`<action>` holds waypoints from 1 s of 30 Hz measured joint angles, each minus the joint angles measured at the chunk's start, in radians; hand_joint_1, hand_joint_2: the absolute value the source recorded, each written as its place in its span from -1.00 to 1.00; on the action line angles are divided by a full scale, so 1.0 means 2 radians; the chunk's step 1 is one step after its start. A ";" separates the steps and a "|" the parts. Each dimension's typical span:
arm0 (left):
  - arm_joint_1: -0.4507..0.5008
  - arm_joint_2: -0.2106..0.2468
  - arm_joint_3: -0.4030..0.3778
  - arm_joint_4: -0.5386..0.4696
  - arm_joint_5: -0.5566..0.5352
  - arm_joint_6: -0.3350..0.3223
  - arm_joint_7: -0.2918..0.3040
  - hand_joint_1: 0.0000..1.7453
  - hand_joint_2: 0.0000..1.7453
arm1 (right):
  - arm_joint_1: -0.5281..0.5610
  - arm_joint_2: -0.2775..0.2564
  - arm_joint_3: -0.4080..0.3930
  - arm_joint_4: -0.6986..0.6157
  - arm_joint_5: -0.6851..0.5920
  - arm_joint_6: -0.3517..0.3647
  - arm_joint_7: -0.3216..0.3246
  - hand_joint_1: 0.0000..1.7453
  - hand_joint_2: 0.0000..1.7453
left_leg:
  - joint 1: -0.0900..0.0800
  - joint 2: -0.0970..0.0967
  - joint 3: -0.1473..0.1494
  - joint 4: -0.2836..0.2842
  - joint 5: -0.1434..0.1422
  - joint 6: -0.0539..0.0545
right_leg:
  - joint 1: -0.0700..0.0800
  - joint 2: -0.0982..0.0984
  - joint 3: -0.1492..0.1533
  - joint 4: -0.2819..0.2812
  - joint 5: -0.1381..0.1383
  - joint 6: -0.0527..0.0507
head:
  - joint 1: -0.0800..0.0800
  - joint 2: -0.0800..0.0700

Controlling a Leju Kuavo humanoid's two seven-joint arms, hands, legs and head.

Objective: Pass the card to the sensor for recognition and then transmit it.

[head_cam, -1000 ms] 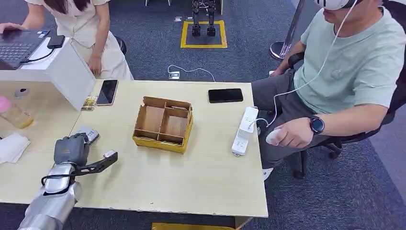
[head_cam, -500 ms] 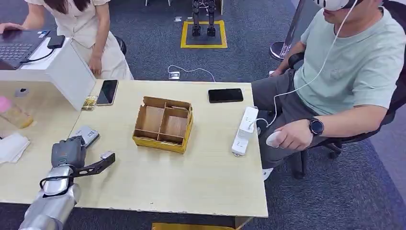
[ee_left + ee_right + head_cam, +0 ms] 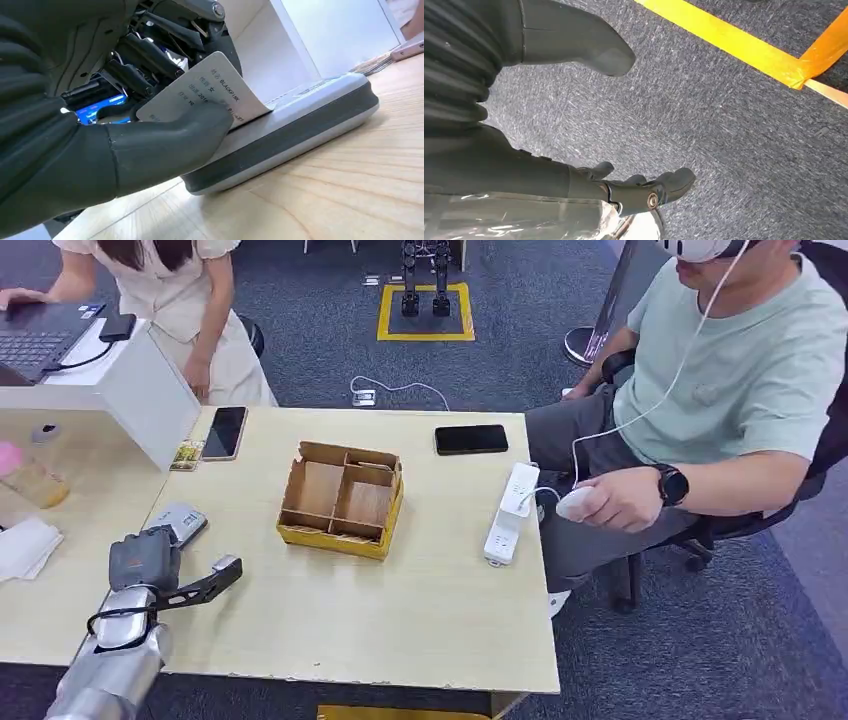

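My left hand (image 3: pixel 145 558) is over the front left of the table, just short of the grey sensor pad (image 3: pixel 178 521). In the left wrist view the hand (image 3: pixel 100 125) pinches a white card (image 3: pixel 210 92) with printed text between thumb and fingers. The card's far edge hangs just over the near end of the sensor pad (image 3: pixel 300 125). My right hand (image 3: pixel 574 115) hangs over the carpet with thumb and fingers apart and nothing in it.
A compartmented cardboard box (image 3: pixel 342 498) stands mid-table. Two phones (image 3: pixel 224 431) (image 3: pixel 470 439) lie along the far edge, a power strip (image 3: pixel 510 512) at the right edge. A white box (image 3: pixel 120 390) stands at the left. One person sits right, another far left.
My left hand has drawn back toward me with the card, uncovering the sensor pad. The seated person's hand at the right has risen a little.
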 joint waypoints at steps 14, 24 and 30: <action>-0.064 -0.022 0.026 -0.089 0.010 -0.067 -0.067 1.00 1.00 | 0.000 0.000 -0.015 0.000 0.021 0.000 -0.001 -1.00 1.00 | 0.000 0.000 -0.001 0.000 0.001 0.001 | 0.000 -0.001 -0.001 0.000 0.001 0.000 | 0.000 0.000; -0.117 -0.064 -0.006 -0.163 0.004 -0.100 -0.066 1.00 1.00 | -0.002 0.001 -0.024 -0.004 0.033 0.000 -0.003 -1.00 1.00 | 0.000 0.000 -0.001 0.000 0.001 0.001 | 0.000 -0.001 -0.001 0.000 0.001 0.001 | 0.000 0.000; -0.146 -0.073 -0.024 -0.169 0.001 -0.103 -0.028 1.00 1.00 | -0.003 0.002 -0.028 -0.004 0.046 0.002 -0.003 -1.00 1.00 | 0.000 0.000 -0.001 0.000 0.001 0.001 | 0.000 0.000 -0.001 0.000 0.001 0.001 | 0.000 0.000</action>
